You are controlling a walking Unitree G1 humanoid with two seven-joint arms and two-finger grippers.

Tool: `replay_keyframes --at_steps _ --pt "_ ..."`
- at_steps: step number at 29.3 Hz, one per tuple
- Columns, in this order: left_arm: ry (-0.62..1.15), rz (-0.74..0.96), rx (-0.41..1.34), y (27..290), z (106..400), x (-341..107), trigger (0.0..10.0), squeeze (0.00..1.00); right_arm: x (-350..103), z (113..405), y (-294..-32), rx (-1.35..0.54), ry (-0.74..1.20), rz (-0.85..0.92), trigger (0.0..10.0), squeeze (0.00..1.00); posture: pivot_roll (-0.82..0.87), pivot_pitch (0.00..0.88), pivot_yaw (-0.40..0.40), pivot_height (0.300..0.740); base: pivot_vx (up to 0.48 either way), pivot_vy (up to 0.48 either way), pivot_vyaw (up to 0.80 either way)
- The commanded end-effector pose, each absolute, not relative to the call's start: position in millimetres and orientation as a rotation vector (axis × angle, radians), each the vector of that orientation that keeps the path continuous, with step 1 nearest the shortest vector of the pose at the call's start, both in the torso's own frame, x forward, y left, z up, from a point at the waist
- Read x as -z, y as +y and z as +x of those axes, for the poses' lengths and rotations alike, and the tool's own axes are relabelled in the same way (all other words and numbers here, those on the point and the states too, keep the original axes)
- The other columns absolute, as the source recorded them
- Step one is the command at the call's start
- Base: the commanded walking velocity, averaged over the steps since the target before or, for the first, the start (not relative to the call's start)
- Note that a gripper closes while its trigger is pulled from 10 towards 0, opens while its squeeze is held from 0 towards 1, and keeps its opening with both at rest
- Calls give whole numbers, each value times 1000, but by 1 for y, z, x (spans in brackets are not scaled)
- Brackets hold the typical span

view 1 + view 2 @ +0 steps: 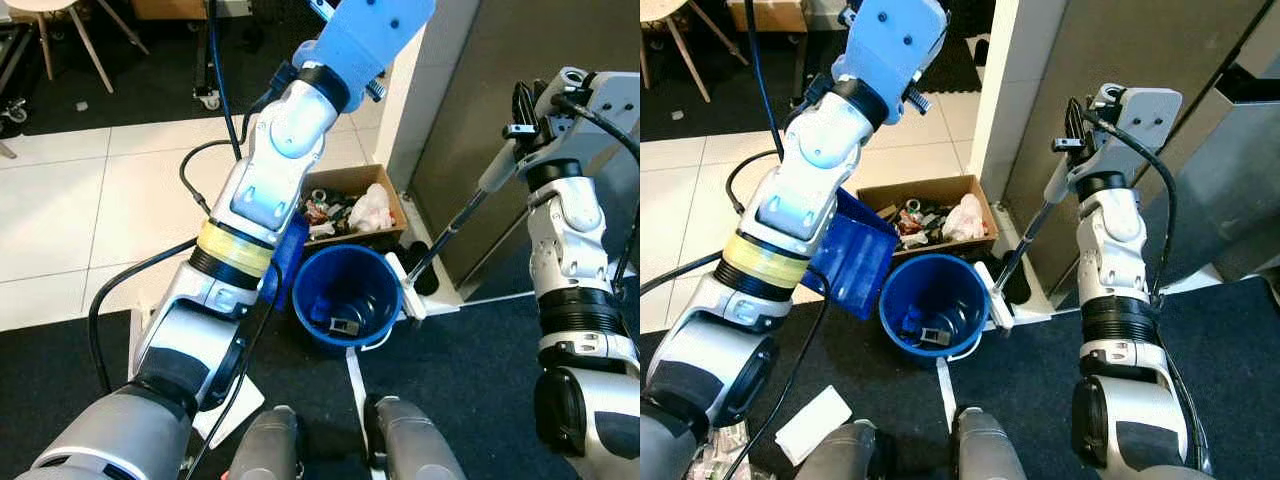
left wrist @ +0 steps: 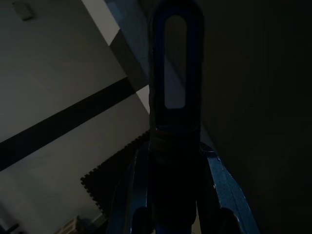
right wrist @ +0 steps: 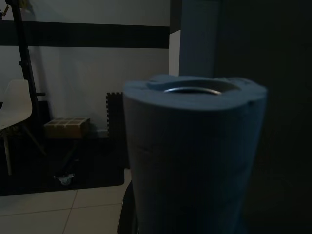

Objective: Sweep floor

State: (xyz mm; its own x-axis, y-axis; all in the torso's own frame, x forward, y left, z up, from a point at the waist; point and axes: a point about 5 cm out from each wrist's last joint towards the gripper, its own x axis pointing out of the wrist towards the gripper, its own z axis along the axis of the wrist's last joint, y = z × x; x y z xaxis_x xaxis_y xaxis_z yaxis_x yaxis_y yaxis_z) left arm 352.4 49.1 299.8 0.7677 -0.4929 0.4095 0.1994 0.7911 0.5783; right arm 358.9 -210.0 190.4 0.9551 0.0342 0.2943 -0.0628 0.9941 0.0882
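you had the blue dustpan point(image 1: 855, 258) raised and tilted against the rim of the blue bucket point(image 1: 902, 290), its handle point(image 2: 174, 97) clenched in the left gripper, as the dark left wrist view showed. the bucket already held a few scraps point(image 1: 923, 330), so by my reading one load was tipped or nearly so. your right gripper point(image 1: 1072, 130) grasped the grey grip of the broom point(image 1: 1025, 232), whose white head point(image 1: 997, 296) rested on the floor just beside the bucket. what was left: a white paper point(image 1: 812, 424) lay on the dark mat point(image 1: 1230, 340) near your left side, unswept. a cardboard box point(image 1: 930, 190) full of rubbish stood behind the bucket, against the wall corner point(image 1: 1010, 90), crowding your broom's swing. a trailing black cable point(image 1: 130, 285) hung across the left arm, likely to snag
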Motion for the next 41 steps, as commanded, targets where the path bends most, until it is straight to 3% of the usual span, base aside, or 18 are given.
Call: replay_keyframes --at_steps 1,4,6,17,23,30,31,38,39,41 --pt "-653 559 394 44 349 -313 10000 0 -200 358 -210 -48 -353 105 10000 0 26 0 -30 740 0 0 0" --pt "-599 409 418 45 350 -315 10000 0 -201 359 -210 -49 -354 105 10000 0 26 0 -30 740 0 0 0" --pt "-594 400 426 45 350 -316 10000 0 -201 359 -210 -50 -355 105 10000 0 26 0 -31 740 0 0 0" --pt "-630 513 411 44 349 -314 10000 0 -201 359 -210 -53 -355 104 10000 0 26 0 -34 740 0 0 0" --pt "-585 402 418 46 351 -315 10000 0 -201 359 -210 -52 -353 104 10000 0 26 0 -34 740 0 0 0" --pt "-645 544 371 49 351 -317 10000 0 -200 359 -210 -51 -352 104 10000 0 24 0 -33 740 0 0 0" --pt "-609 456 384 49 352 -316 10000 0 -200 359 -210 -52 -352 104 10000 0 23 0 -34 740 0 0 0" --pt "-609 456 384 49 352 -316 10000 0 -200 359 -210 -52 -352 104 10000 0 23 0 -34 740 0 0 0" --pt "-582 390 395 49 353 -315 10000 0 -200 359 -210 -52 -352 104 10000 0 23 0 -34 740 0 0 0" --pt "-632 543 374 47 351 -314 10000 0 -200 359 -210 -54 -350 103 10000 0 23 0 -41 740 0 0 0"
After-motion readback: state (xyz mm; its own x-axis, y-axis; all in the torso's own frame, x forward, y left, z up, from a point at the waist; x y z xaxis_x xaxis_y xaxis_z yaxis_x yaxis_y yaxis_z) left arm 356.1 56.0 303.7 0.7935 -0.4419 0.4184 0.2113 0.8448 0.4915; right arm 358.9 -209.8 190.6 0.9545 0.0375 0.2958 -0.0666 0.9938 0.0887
